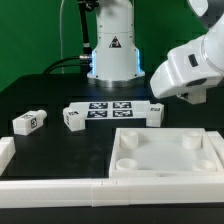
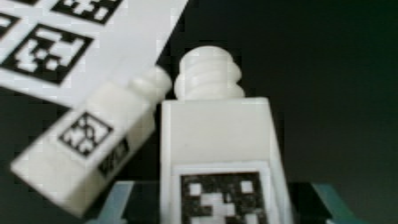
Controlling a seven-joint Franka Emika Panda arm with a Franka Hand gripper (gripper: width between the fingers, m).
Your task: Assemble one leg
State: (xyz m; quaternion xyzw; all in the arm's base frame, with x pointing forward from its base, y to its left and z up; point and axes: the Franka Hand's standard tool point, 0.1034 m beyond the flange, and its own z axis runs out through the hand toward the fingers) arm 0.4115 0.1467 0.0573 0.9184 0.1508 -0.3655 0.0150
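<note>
Up close, the leg point(image 2: 217, 135) filled the middle of the wrist view, its threaded tip pointing away from the camera and its tagged end nearest. A second leg point(image 2: 98, 140) sat tilted just beside it, its far end at the edge of the marker board point(image 2: 71, 40). In the exterior view the gripper point(image 1: 183, 95) hung over the black table point(image 1: 40, 98) at that view's right, behind the white tabletop point(image 1: 165, 152). Its fingers were not clear, so I could not tell how wide they stood or whether they held the leg.
</note>
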